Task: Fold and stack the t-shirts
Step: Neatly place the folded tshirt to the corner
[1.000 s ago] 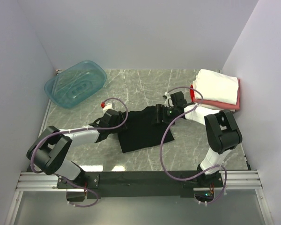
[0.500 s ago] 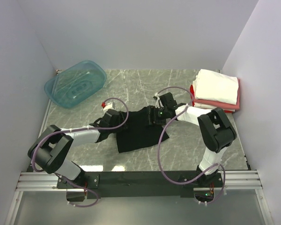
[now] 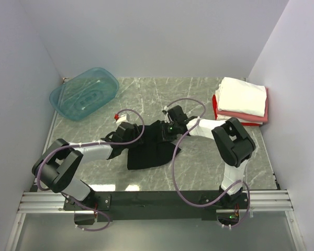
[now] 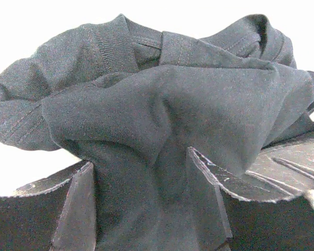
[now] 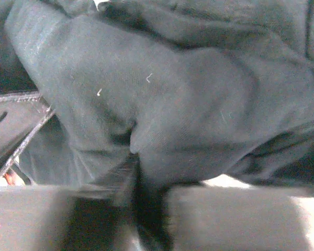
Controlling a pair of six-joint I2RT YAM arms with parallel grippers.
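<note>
Black cloth t-shirt (image 3: 146, 152) sits mid-bench, bunched. Its upper edge is gathered between the two arms and the lower part lies flat on the grey marble-pattern bench (image 3: 209, 162).

Left end effector (image 4: 138, 157): fingers wide open over the fabric near the ribbed collar, not gripping it.

Right end effector (image 3: 166, 129): wrist view is blurred, but a fold looks pinched in a narrow gap between the fingers, so I read it as clamped on the shirt.

The grippers are close together, with slack cloth between them.

Step in hand, my read: grasping the bunched shirt with the right gripper to pick it up. To do it well:
- Get the right pinch firm on the cloth before lifting.
- Lay the cloth down low before opening; don't drop it.
- The bunched cloth looks multi-layer, so there's a risk of catching only the top layer.

Stack of folded white, pink and red t-shirts (image 3: 243, 98) is right rear, well apart. Translucent teal plastic tub (image 3: 83, 93) is left rear, not involved.
</note>
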